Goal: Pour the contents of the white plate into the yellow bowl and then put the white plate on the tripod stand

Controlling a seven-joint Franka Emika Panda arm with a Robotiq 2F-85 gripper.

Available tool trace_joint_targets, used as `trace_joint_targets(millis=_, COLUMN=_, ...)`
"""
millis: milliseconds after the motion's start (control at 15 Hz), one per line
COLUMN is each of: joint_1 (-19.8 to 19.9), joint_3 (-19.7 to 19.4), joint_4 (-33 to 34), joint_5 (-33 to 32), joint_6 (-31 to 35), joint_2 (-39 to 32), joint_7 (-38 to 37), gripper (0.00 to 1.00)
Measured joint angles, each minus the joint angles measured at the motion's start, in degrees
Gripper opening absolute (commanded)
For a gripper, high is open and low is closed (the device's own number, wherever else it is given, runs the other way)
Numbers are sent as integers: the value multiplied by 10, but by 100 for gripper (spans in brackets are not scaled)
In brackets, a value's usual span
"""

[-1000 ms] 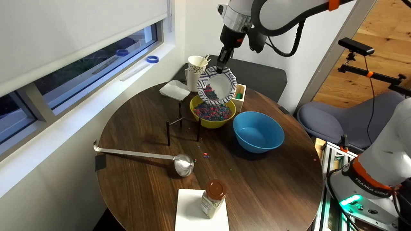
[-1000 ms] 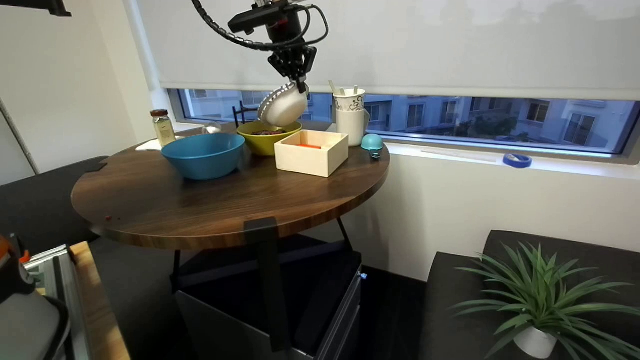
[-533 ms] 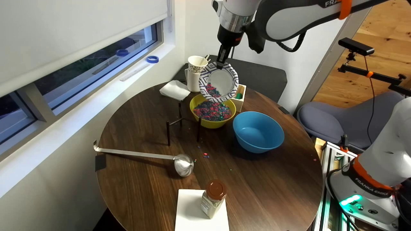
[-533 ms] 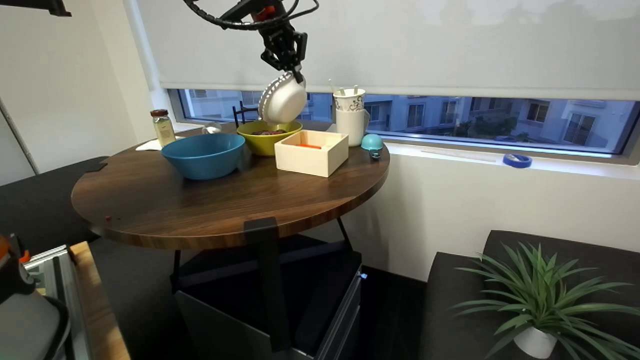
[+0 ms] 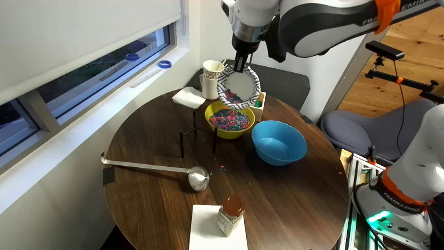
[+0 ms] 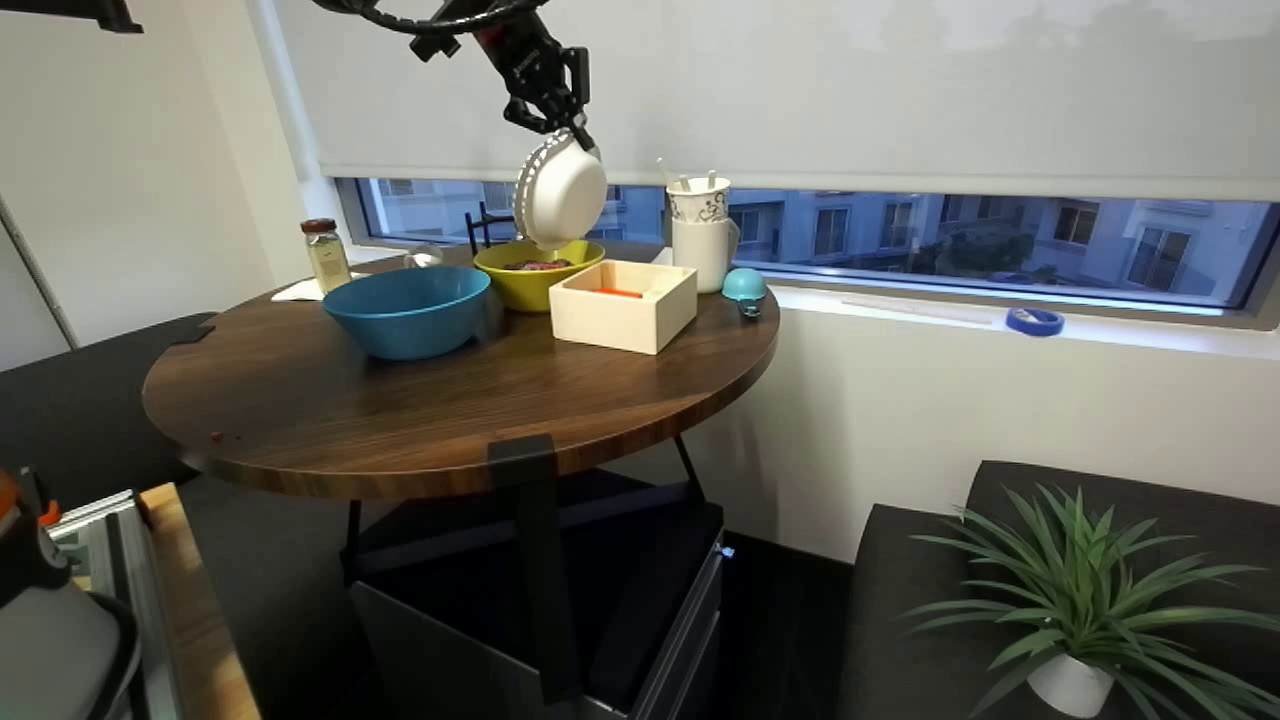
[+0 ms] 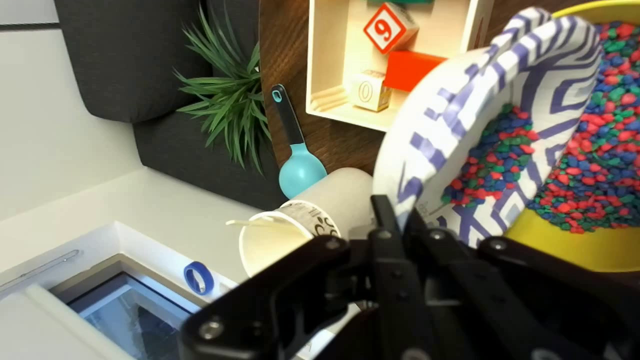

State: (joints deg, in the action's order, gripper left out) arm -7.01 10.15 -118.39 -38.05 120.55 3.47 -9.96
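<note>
The white plate (image 5: 241,86) hangs steeply tilted below the tool (image 7: 398,213), which pinches its upper rim; multicoloured gravel (image 7: 494,159) lies toward its low edge, above the yellow bowl (image 5: 227,134). Finishing the pour probably needs further tipping that way.

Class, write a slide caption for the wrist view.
Gripper holding the tilted white plate, with red, green and blue pieces on it, above the yellow bowl.

I read FRANKA EMIKA on black collar (image 5: 399,200) of white robot base (image 5: 414,220); also, partly under orange strap (image 5: 386,14), on black-and-white raised arm (image 5: 322,24). Red-framed cube (image 7: 392,27): 9 or 6. Pale wooden cube (image 7: 370,91): 0.
</note>
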Motion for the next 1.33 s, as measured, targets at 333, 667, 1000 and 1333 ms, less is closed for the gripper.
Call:
trace_joint_targets(millis=333, joint_1=-14, joint_3=12, joint_4=0, joint_5=-33, joint_6=-15, joint_2=-1, joint_7=-20, gripper=6)
trace_joint_targets(millis=667, joint_1=-13, joint_3=10, joint_4=0, joint_5=-33, joint_6=-15, joint_2=-1, joint_7=-20, gripper=6)
trace_joint_targets(millis=1000, joint_1=-13, joint_3=10, joint_4=0, joint_5=-33, joint_6=-15, joint_2=-1, joint_7=-20, gripper=1)
trace_joint_targets(millis=1333, joint_1=-22, joint_3=18, joint_4=7, joint_5=-41, joint_6=-49, joint_2=-1, joint_7=-19, gripper=1)
